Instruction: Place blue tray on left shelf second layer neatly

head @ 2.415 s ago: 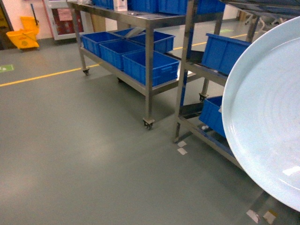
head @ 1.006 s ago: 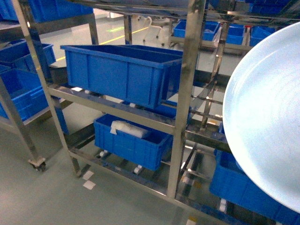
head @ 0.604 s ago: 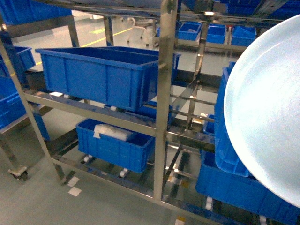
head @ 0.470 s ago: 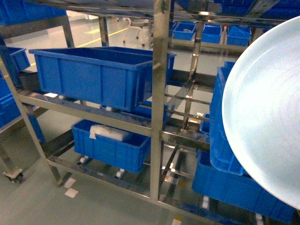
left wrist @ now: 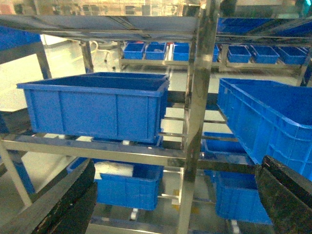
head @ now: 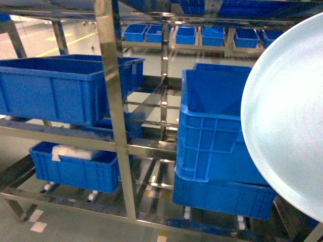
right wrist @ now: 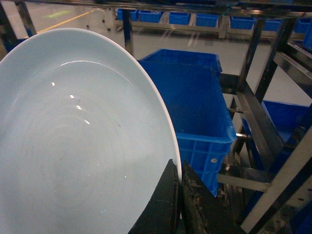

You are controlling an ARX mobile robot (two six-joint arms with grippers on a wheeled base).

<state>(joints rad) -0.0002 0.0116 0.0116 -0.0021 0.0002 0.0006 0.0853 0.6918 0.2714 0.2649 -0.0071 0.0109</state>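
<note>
Head view: the blue tray [head: 287,121] fills the right edge of the frame, tilted up on its rim so that its pale inner face turns toward the camera; no gripper shows in this view. Behind it, at centre right, a large blue crate [head: 217,151] sits on the middle level, above another on the lower level of a steel shelf rack [head: 113,106], whose shiny upright post crosses the frame left of centre. At upper left a wide blue crate [head: 60,88] rests on the middle rail, and at lower left a smaller crate [head: 75,164] holds a white wrapped bundle [head: 70,151]. Left wrist view: the left gripper [left wrist: 175,195] stands wide apart, one dark finger [left wrist: 63,200] at lower left and the other at lower right, with nothing between them; the rack post rises between them in the background, the wide crate lies at centre left and another crate at right. Right wrist view: the tray occupies the left and centre of the frame, its glossy face catching small highlights. The right gripper [right wrist: 179,204], at bottom centre, is clamped narrowly on the tray's rim, one dark finger on each side of the edge. An open blue crate stands just behind the tray at centre right, beside the rack's slanting steel bars.
</note>
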